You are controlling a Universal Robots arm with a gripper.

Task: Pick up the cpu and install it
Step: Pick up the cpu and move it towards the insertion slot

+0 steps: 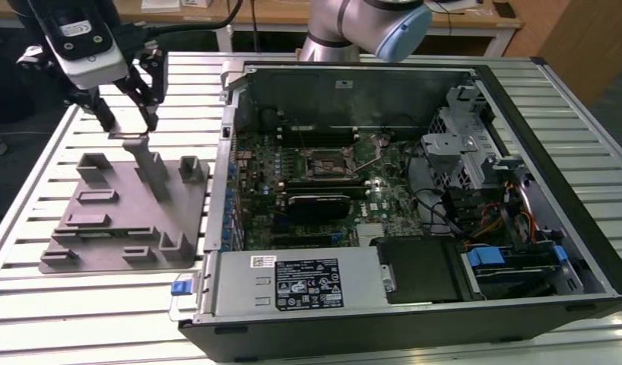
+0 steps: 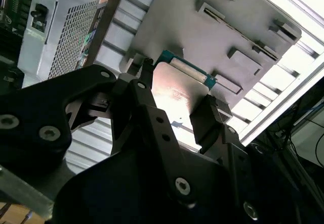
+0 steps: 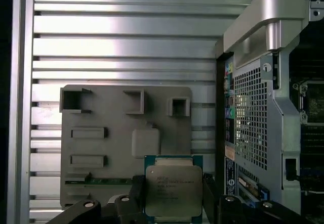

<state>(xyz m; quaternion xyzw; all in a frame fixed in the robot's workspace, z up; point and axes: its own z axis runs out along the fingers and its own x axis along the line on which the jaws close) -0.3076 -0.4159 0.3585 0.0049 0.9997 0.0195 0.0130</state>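
My gripper (image 1: 128,123) hangs over the far end of the grey tray (image 1: 93,228), shut on the cpu (image 1: 129,138), which is lifted clear of the tray. In the first wrist view the cpu (image 3: 173,189) shows its silvery top and green rim between the two black fingers (image 3: 137,189), above the tray (image 3: 101,148). In the second wrist view the cpu (image 2: 177,90) is likewise clamped at its sides by the fingers (image 2: 208,117), with the tray (image 2: 202,27) beyond it. The motherboard socket (image 1: 329,161) lies in the open computer case, with its lever raised.
The open computer case (image 1: 413,205) lies on the slatted metal table (image 1: 77,304), at the exterior view's right of the tray. Its side wall (image 3: 258,107) stands close beside the gripper. Upright blocks (image 1: 192,169) rise from the tray. Drive cages and cables (image 1: 483,205) fill the case's right side.
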